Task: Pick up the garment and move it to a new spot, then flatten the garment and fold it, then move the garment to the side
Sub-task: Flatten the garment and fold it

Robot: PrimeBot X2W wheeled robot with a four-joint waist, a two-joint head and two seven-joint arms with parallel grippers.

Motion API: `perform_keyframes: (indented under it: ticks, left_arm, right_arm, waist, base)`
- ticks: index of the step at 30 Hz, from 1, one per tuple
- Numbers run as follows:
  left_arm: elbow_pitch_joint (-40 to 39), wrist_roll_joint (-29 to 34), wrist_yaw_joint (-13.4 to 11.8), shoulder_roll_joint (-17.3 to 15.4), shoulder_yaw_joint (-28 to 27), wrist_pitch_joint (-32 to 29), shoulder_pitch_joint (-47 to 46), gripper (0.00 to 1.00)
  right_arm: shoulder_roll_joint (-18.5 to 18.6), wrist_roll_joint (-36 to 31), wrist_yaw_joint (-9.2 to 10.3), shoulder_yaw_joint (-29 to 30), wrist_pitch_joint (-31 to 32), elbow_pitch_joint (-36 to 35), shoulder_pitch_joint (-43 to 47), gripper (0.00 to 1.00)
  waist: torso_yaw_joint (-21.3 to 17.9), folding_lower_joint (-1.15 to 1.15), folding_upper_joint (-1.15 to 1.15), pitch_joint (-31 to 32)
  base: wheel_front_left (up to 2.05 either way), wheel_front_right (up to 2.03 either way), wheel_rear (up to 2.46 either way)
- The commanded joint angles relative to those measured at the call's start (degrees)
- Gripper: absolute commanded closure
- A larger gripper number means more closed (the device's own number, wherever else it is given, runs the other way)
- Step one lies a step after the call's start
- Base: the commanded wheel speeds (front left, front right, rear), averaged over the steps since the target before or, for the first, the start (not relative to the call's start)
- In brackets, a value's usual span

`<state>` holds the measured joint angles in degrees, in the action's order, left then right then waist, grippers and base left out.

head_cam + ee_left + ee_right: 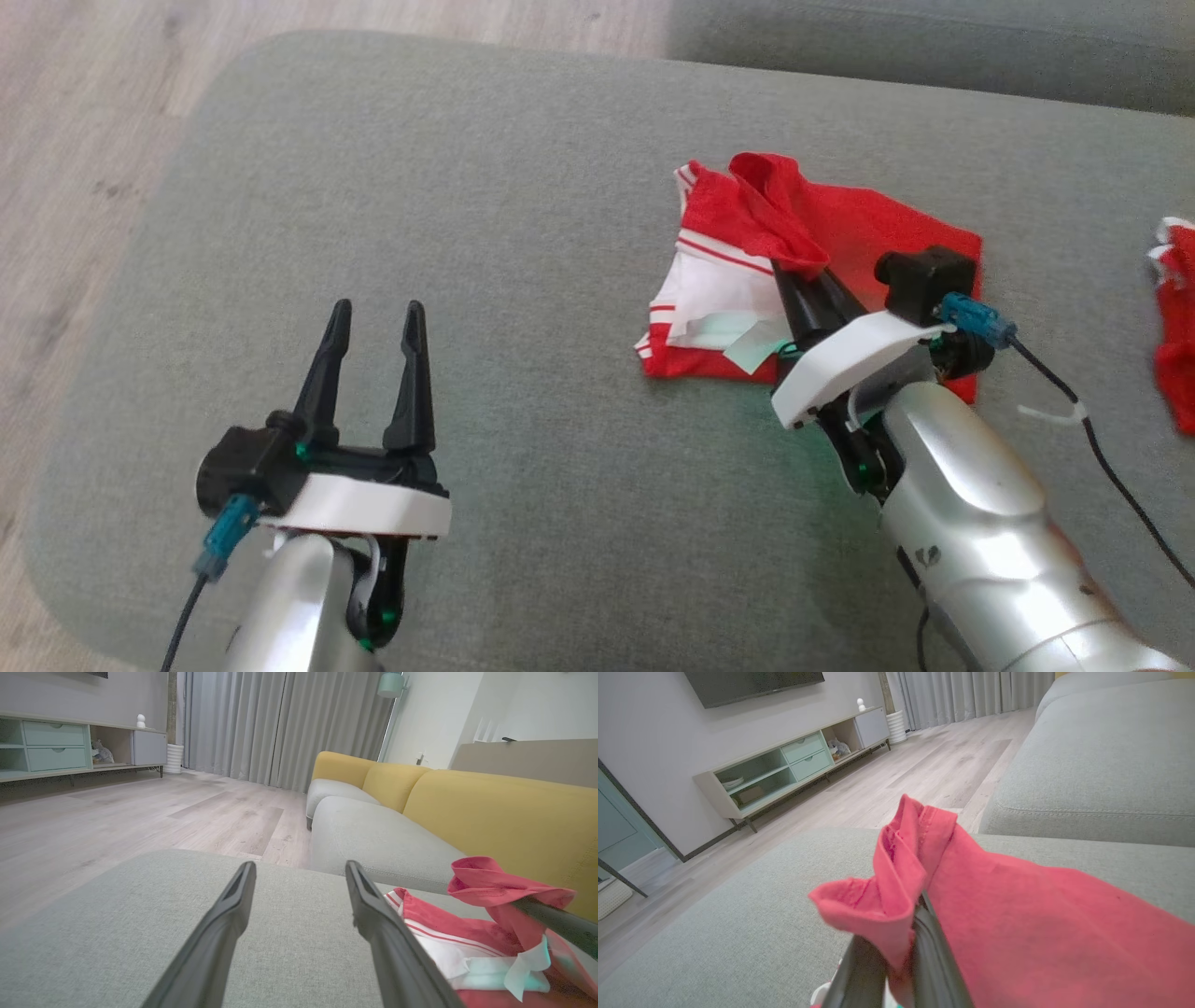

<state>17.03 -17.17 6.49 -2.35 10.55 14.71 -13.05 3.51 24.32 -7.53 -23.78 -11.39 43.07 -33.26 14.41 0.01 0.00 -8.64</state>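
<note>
A red garment (868, 224) with white striped trim lies partly folded on the grey cushion (523, 224), right of centre. My right gripper (798, 271) is shut on a fold of the garment (1017, 914) and holds that edge lifted above the rest; the cloth drapes over the fingertips (920, 933). A white label (523, 970) shows on the garment's inside. My left gripper (375, 317) stands open over bare cushion at the lower left, well apart from the garment (472, 933), nothing between its fingers (373, 914).
Another red and white cloth (1178, 327) lies at the cushion's right edge. A second grey seat (934, 47) adjoins at the back, with yellow backrests (504, 821). Wooden floor (84, 140) runs along the left. A cable (1102, 439) trails from my right wrist.
</note>
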Motion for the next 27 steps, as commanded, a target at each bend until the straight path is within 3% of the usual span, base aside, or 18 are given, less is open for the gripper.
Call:
perform_keyframes:
  ticks: [1,6,7,8,13,16,21,27]
  left_arm:
    - [-1.24,-0.78,-0.57,-0.53,-1.37,0.29,-2.40,0.00]
    - [-0.44,-1.41,-0.89,-0.53,-0.97,0.29,-2.58,0.00]
    - [-0.40,-1.47,-0.91,-0.53,-0.93,0.29,-2.60,0.00]
    - [-0.35,-1.51,-0.94,-0.53,-0.93,0.29,-2.61,0.00]
    - [-0.21,-1.44,-1.29,-0.53,-1.38,0.29,-2.72,0.00]
    - [-0.82,-1.24,-1.33,-0.53,-1.59,0.29,-2.50,0.00]
    - [-1.62,-0.58,-1.79,-0.53,-2.56,0.29,-1.71,0.00]
    - [-3.19,-0.17,-2.66,-0.53,-3.83,0.29,-0.82,0.00]
  right_arm:
    - [-0.63,0.80,0.04,-1.36,-1.18,-0.33,-2.98,1.00]
    - [-0.63,2.27,0.04,-4.08,-2.39,3.52,-4.36,1.00]
    - [-0.63,2.34,0.04,-5.09,-2.44,4.25,-4.56,0.13]
    - [-0.63,2.84,0.04,-6.40,-2.49,4.46,-4.60,0.00]
    - [-0.63,9.59,0.04,-16.37,-2.68,0.72,-4.11,0.00]
    - [-0.63,11.49,0.04,-16.71,-3.17,0.06,-5.11,0.00]
    - [-0.63,9.78,0.04,-12.52,-3.55,0.75,-6.52,0.00]
    - [-0.63,-3.24,0.04,2.53,-3.59,-3.47,-2.94,0.00]
  waist:
    - [1.05,-0.01,0.00,-0.64]
    - [2.17,-0.01,0.00,-0.90]
    - [2.26,-0.01,0.00,-0.88]
    - [2.27,-0.01,0.00,-0.83]
    - [1.12,-0.01,0.00,0.58]
    - [-0.24,-0.01,0.00,1.55]
    - [-2.56,-0.01,0.00,2.78]
    - [-6.17,-0.01,0.00,3.51]
  base:
    - [0.00,0.00,0.00]
    - [0.00,0.00,0.00]
    - [0.00,0.00,0.00]
    - [0.00,0.00,0.00]
    - [0.00,0.00,0.00]
    - [0.00,0.00,0.00]
    - [0.00,0.00,0.00]
    - [0.00,0.00,0.00]
